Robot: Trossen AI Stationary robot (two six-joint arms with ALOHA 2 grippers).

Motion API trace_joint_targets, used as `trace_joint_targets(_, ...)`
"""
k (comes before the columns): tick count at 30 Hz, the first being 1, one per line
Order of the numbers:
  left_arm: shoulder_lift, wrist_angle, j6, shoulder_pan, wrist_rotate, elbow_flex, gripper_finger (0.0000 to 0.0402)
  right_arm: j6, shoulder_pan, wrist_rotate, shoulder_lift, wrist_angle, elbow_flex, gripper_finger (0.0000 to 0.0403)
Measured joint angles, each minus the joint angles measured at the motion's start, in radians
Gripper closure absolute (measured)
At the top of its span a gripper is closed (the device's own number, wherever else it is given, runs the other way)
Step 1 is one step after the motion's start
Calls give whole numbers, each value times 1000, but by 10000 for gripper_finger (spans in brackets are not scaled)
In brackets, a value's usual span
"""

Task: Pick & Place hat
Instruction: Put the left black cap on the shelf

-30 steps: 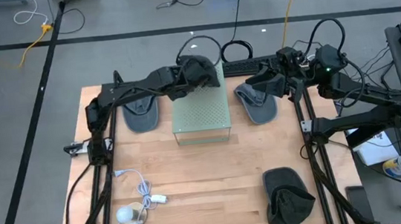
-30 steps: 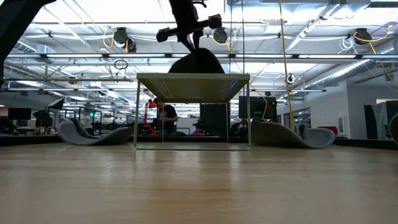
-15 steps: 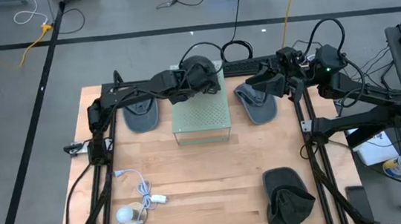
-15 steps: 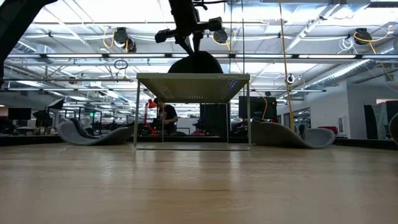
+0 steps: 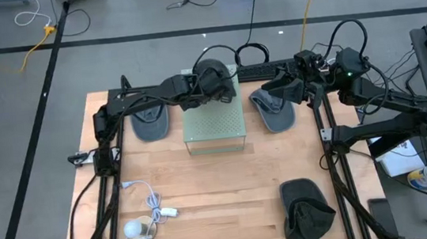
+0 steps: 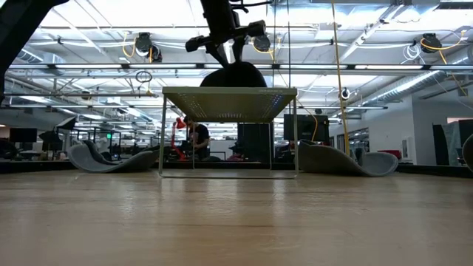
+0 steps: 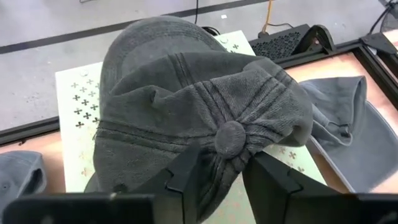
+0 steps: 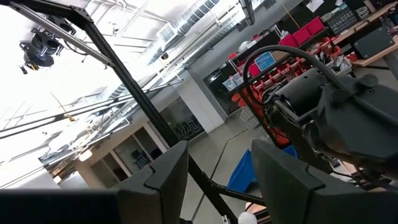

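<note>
- High view: left gripper over far end of stand, on dark cap sitting on stand top. Right gripper parked off to right, beside grey cap on table. Another grey cap left of stand, fourth dark cap at near right corner. Cable with white puck at near left. Left arm clearly nearer; right well apart from stand.
- Low view: cap resting on stand top, gripper directly above it, fingers pointing down onto crown. Grey caps flat on table either side. Person far behind, through stand legs.
- Left wrist view: cap crumpled on perforated top, crown button just between fingers. Jaws slightly parted, astride bunched crown fabric; grip or release, cannot tell. Cap dead ahead of jaws, brim away from gripper, long axis roughly along reach. Grey cap beyond on table.
- Right wrist view: fingers apart, nothing between, aimed up at room and ceiling. No cap in sight.
- Judgement: cap looks placed on stand; next likely open wider and lift straight up clear of crown. Risk: fabric snagging on finger and dragging cap off stand.
</note>
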Motion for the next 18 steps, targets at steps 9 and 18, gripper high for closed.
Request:
trace_joint_targets(9,0,-18,3,0,45,0,237,0,0,0,0,0,0,232)
trace_joint_targets(18,0,-59,24,0,113,0,209,0,0,0,0,0,0,232)
